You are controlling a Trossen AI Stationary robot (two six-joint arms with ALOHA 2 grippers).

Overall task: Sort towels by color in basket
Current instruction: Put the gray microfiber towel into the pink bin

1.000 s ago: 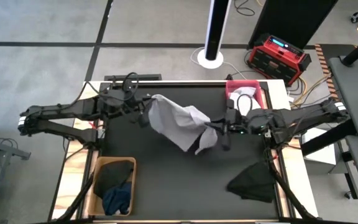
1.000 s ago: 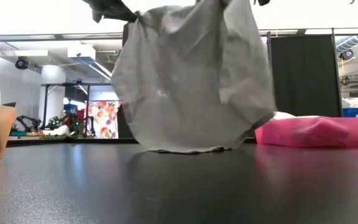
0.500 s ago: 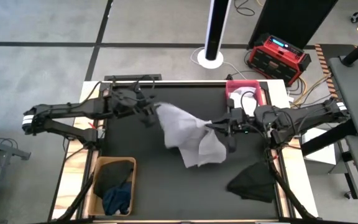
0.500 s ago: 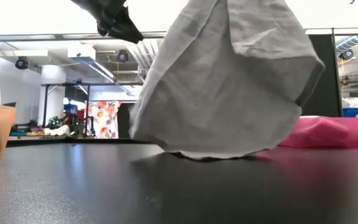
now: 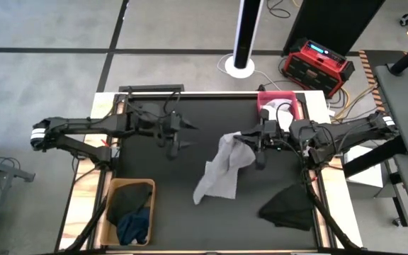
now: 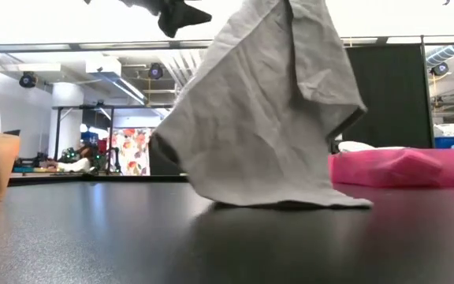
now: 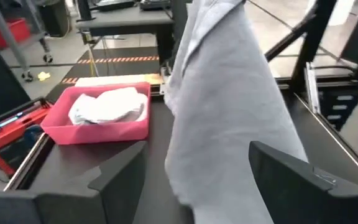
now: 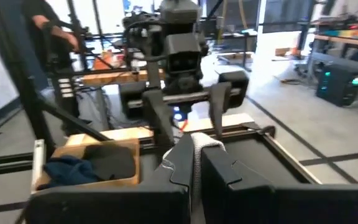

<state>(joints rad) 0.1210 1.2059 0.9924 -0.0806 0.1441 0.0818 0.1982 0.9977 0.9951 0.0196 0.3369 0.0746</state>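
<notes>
Right gripper (image 5: 250, 147) clamped on grey towel (image 5: 218, 170), draped down to mid-table (lower edge touching the black table (image 5: 154, 166)); left gripper (image 5: 183, 134) spread open and holding nothing, well apart from it

Hanging grey towel (image 5: 222, 164) blocks the table (image 5: 154, 170) centre.
</notes>
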